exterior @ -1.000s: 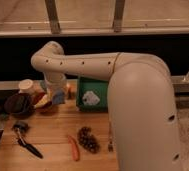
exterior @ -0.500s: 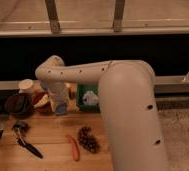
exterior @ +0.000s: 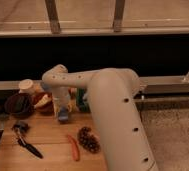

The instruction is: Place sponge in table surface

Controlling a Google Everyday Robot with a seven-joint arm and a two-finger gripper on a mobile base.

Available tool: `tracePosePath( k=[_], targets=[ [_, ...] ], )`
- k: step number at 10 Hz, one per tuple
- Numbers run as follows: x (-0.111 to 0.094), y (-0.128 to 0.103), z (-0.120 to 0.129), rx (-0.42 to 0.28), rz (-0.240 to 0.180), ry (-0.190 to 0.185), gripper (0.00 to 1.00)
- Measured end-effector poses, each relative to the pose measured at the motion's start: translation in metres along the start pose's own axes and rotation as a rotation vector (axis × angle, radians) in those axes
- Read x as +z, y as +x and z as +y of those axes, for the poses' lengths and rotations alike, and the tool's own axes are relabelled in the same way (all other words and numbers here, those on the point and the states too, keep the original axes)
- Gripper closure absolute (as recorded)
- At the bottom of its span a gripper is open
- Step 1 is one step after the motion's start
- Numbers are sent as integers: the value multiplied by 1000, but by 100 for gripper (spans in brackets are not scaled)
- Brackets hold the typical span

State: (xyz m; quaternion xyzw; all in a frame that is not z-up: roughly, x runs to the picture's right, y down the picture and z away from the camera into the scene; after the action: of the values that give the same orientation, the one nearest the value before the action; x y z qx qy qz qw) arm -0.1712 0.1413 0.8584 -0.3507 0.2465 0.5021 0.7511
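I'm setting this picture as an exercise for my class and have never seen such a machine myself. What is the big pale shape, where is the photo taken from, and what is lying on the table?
The big pale shape is the robot's single arm, reaching from the lower right across a wooden table. There is one picture only; where its camera is mounted is not on record, but it looks down over the arm.

At the arm's far end is the gripper, low over the table's back edge, with something blue at its tip, probably the sponge.

On the table lie a dark bowl, a pale cup, a green bin, a pine cone, an orange-red stick-like item and a black-handled tool.
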Motion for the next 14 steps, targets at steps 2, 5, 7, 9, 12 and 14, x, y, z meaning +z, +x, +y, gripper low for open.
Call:
tracePosePath(
  k=[2,5,7,9,12,14],
  targets=[
    [3,-3,-2,19,8,-20,74],
    [-1,-3,-2,26,3,-31,47],
    [-2,-3,0,20,5,-31,27],
    [-2,-3,3,9,9,-31,20],
    [-10,-6,9,-13,-3,-36,20],
    [-26,-9,21,-48,-33,-42,20]
  ],
)
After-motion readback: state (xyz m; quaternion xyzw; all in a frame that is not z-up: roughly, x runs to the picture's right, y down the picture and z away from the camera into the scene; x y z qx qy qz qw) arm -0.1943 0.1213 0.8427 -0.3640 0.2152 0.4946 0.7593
